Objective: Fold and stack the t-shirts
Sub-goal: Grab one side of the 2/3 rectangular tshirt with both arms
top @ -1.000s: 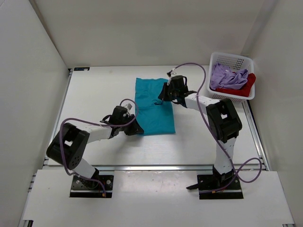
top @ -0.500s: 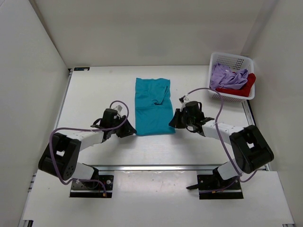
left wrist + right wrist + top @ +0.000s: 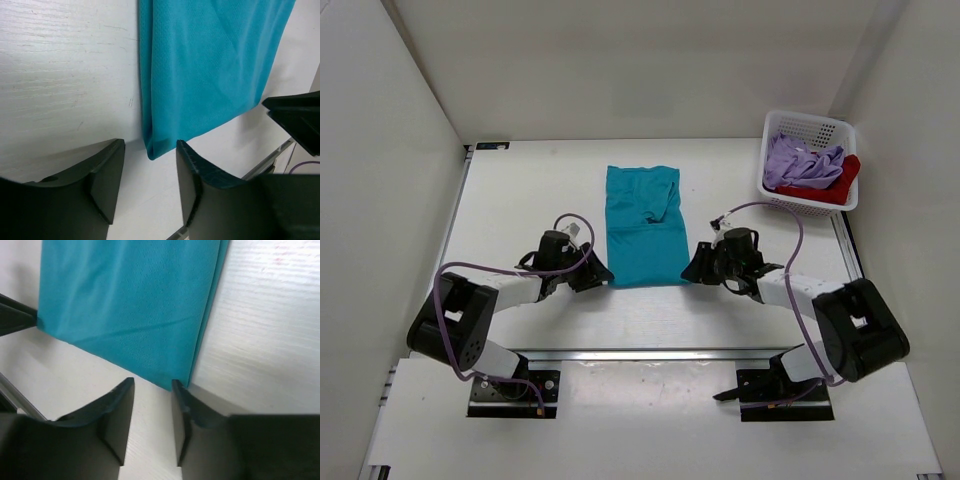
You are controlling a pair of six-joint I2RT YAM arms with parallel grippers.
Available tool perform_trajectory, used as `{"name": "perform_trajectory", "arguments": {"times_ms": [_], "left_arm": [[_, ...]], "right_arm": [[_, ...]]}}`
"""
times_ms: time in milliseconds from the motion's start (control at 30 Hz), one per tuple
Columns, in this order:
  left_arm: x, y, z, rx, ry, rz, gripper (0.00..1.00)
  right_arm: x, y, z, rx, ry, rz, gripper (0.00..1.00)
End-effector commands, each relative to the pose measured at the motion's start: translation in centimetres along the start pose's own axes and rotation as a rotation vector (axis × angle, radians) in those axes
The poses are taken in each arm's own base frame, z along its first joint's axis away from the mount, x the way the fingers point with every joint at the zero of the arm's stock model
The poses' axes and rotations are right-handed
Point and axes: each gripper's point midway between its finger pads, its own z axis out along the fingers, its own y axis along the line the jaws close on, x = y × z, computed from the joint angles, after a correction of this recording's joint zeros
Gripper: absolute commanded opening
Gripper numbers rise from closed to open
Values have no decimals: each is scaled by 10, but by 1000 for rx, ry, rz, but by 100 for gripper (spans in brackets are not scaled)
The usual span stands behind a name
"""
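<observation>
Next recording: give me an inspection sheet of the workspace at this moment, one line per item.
Surface: white table, bare wherever it shows.
Job's things: teal cloth t-shirt lies flat mid-table, folded into a long strip; pale lavender t-shirt and deep red t-shirt are bunched, unfolded.
Clutter: white plastic lattice basket at the far right corner, holding those two shirts; else nothing seen.
Grippers: left gripper open, straddling the strip's near left corner; right gripper open at its near right corner.
Cables: purple cables loop free along both arms, clear of the cloth.
Surroundings: plain white enclosure walls.
</observation>
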Motion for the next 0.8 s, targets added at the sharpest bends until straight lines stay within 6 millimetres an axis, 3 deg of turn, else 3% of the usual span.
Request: {"name": "perform_trajectory", "arguments": {"times_ms": [0,100,267,333,433,533,633,733,767], "left_arm": [[5,7,4,-17,14,-5,55],[8,4,8,-17,25,1,44],[10,1,11,-11,30,0,35],[12,-1,11,-12,33,14,27],[15,0,13,-22,44,26,14],[16,0,9,-22,53,21,0],[20,0,-1,-25,63,41,0],[56,20,-23,-79,158,71,0],[61,18,-31,-62,163,80,0]], "right_arm": [[-13,-5,-10,15,-62,-11,35],[1,-17,-2,50,1,7,38],[14,-18,11,74,42,7,39],[18,-17,14,58,55,22,35],[19,-12,17,50,61,23,13],[19,-8,13,46,41,13,0],[34,2,4,27,53,7,0],[69,7,-10,44,107,7,0],[85,5,-14,61,134,7,0]]}}
